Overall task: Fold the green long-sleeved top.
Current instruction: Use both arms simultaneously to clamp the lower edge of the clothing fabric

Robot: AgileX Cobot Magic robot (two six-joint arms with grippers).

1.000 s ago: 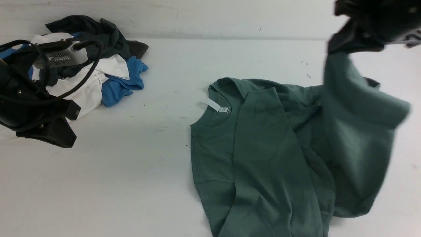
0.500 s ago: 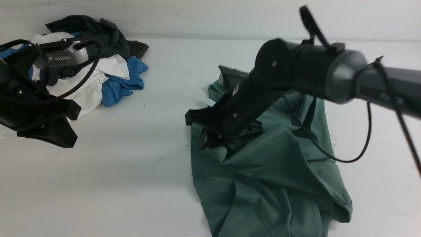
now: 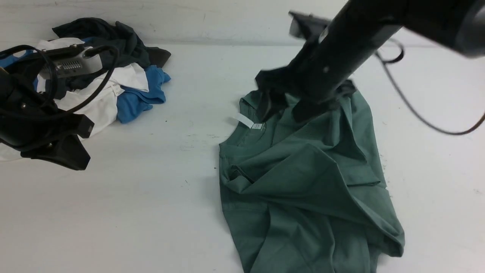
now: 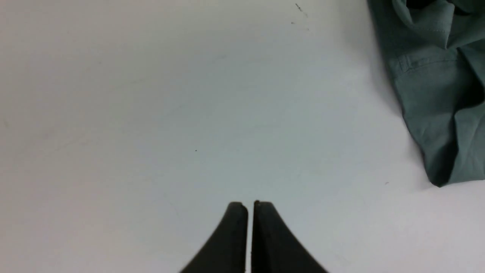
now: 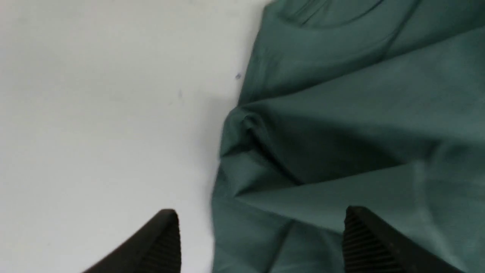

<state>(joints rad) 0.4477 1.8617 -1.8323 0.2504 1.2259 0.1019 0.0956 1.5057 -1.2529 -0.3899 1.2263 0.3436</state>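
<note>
Claw (image 5: 261,227) on the right has just opened, leaving the green top (image 3: 288,170) folded over, rumpled.

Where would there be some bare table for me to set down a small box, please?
The table looks bare between the left gripper and the green top, and also beyond the top's right side. It is crowded at the far left, where garments are heaped, and over the top, where the open right gripper hangs.
</note>
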